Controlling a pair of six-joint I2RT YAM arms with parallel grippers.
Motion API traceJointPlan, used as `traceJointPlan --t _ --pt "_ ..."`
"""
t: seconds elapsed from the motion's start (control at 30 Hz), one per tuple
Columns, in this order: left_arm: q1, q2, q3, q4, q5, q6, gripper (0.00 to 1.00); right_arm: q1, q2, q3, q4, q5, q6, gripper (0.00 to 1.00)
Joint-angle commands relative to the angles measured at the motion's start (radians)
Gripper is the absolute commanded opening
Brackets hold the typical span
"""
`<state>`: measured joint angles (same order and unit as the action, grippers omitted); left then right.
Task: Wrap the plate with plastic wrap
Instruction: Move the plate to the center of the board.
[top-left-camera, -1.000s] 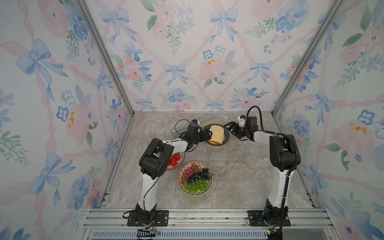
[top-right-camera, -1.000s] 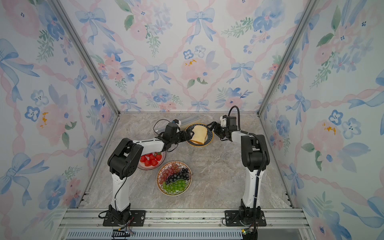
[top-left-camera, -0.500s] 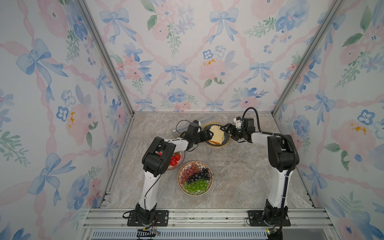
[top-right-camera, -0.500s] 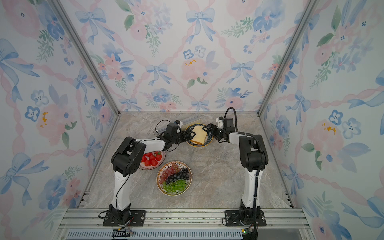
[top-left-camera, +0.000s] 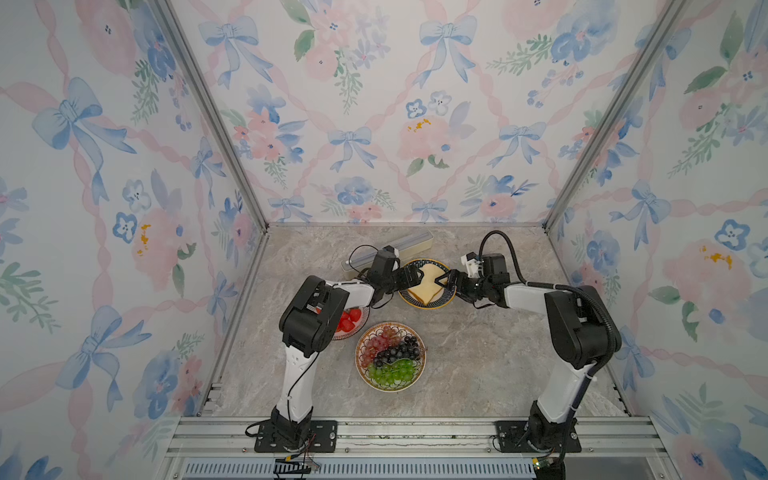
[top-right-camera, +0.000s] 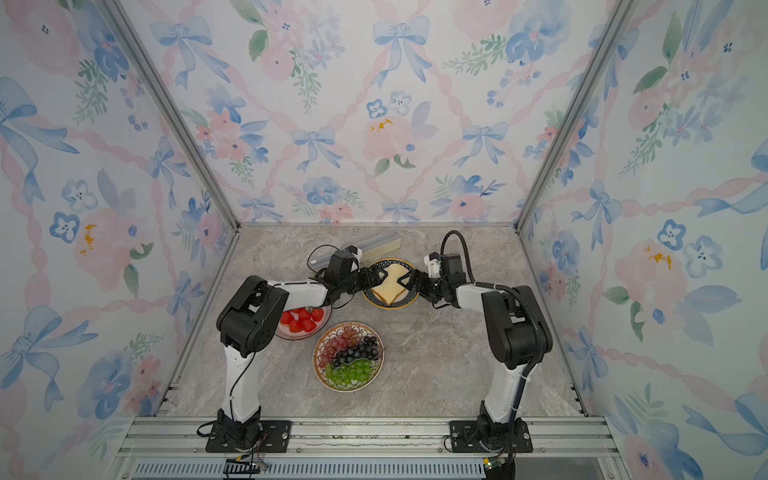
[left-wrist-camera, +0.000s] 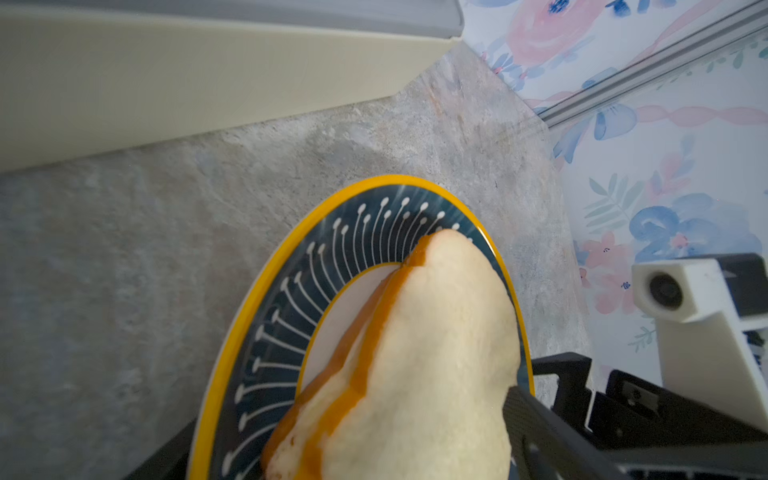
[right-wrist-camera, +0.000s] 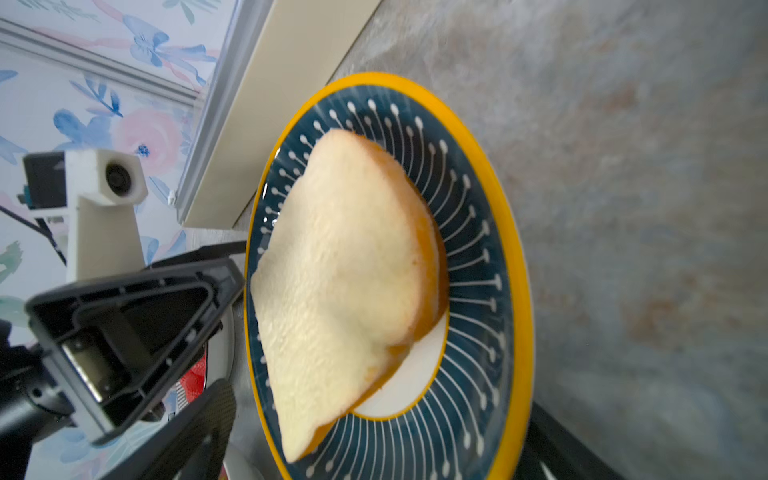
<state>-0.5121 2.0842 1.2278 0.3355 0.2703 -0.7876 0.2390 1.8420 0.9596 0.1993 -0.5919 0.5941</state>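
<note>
A dark blue plate (top-left-camera: 444, 300) with a yellow rim carries a slice of bread (top-left-camera: 428, 286) at the back of the table. My left gripper (top-left-camera: 415, 277) reaches in from its left side and my right gripper (top-left-camera: 445, 282) from its right. Both stand open, jaws spread over the plate's edge. In the left wrist view the plate (left-wrist-camera: 291, 291) and bread (left-wrist-camera: 436, 332) lie between my fingers (left-wrist-camera: 536, 428). The right wrist view shows the same plate (right-wrist-camera: 478, 249). The plastic wrap's cream box (top-left-camera: 409, 245) lies behind the plate. No film shows on the plate.
A bowl of strawberries (top-left-camera: 351, 319) sits under my left forearm. A plate of grapes (top-left-camera: 390, 357) stands in front of the bread plate. Flowered walls close in the back and both sides. The box (left-wrist-camera: 166, 83) lies close behind the plate.
The right gripper has moved toward the front of the table and the left has hardly moved; both now reach over the plate's rim. Their jaws stayed open.
</note>
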Motion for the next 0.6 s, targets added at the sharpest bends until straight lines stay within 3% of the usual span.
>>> traceJointPlan --t 0.0,0.13,0.33,0.43,0.57 --pt "-0.011 -0.062 -0.026 0.024 -0.009 0.033 0.98 0.032 -0.091 -0.062 0.043 0.053 -0.013 0.97" --pt "0.000 -0.092 -0.056 0.023 -0.040 0.039 0.98 0.032 -0.150 -0.120 0.006 0.134 -0.012 0.97" --pt "0.034 -0.187 -0.088 0.006 -0.077 0.083 0.98 -0.012 -0.258 -0.103 -0.182 0.276 -0.120 0.97" --pt "0.046 -0.246 -0.066 -0.043 -0.104 0.171 0.98 -0.043 -0.283 -0.042 -0.267 0.291 -0.199 0.97" --pt "0.054 -0.269 0.066 -0.213 -0.157 0.370 0.98 -0.062 -0.254 0.079 -0.373 0.289 -0.301 0.97"
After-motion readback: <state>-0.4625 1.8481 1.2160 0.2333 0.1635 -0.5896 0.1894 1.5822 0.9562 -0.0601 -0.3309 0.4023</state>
